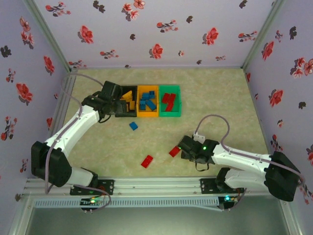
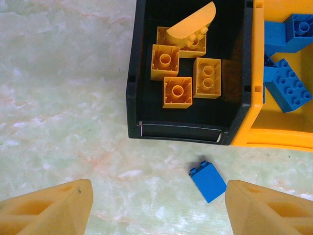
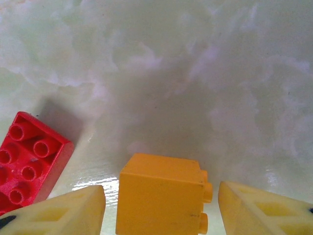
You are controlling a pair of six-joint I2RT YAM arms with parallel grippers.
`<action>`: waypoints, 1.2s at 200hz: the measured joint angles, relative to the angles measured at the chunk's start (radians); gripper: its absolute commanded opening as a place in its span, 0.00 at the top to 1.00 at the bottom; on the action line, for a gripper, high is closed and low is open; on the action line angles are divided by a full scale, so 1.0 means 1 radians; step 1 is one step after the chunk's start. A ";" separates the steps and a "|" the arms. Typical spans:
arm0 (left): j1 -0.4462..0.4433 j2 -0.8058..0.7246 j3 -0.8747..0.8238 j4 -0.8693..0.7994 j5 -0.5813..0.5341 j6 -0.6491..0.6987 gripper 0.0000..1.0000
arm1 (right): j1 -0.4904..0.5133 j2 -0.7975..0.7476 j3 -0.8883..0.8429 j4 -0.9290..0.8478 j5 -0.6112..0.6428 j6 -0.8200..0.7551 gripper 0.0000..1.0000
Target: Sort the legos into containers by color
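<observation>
Near the table's [image 1: 220, 98] front edge, the right gripper [image 3: 160, 192] stands spread around a yellow brick [image 3: 159, 200], not pinching it; closing could catch it, not the red brick [image 3: 29, 156] just beside one finger. The left gripper [image 2: 159, 191] hangs spread above a blue brick [image 2: 208, 181] outside the black bin [image 2: 132, 98].

Worktop [image 1: 220, 98] 12 o'clock: black plastic rectangular bin [image 1: 119, 108], orange plastic bin [image 1: 147, 114], green plastic bin [image 1: 170, 113] touching, 9-to-3 row | small blue plastic brick [image 1: 133, 126] near black bin's 6 o'clock | yellow plastic brick [image 3: 159, 186] between right gripper [image 3: 161, 196] fingers, red plastic brick [image 3: 29, 161] at its 9 o'clock
</observation>
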 measured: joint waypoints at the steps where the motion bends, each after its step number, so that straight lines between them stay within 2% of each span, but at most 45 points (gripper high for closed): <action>1: 0.000 0.000 0.000 0.000 0.000 0.000 0.28 | 0.000 0.000 0.000 0.001 0.000 0.000 0.39; 70: -0.001 -0.007 0.000 -0.001 0.003 0.000 0.28 | 0.000 0.015 -0.005 0.025 0.001 -0.001 0.54; 95: -0.001 -0.012 0.000 -0.001 0.004 0.000 0.28 | -0.002 0.021 0.011 0.016 0.010 -0.012 0.56; 129: -0.003 -0.025 -0.002 -0.003 0.010 0.000 0.28 | -0.057 0.032 0.093 0.001 0.041 -0.087 0.57; 155: -0.003 -0.041 -0.006 -0.004 0.011 0.000 0.29 | -0.110 0.101 0.230 0.005 0.083 -0.200 0.58; 188: -0.003 -0.063 -0.033 0.008 0.039 0.000 0.29 | -0.130 0.286 0.489 0.077 0.113 -0.365 0.59; 240: -0.002 -0.114 -0.079 0.003 0.053 -0.008 0.29 | -0.130 0.624 0.922 0.235 0.043 -0.531 0.59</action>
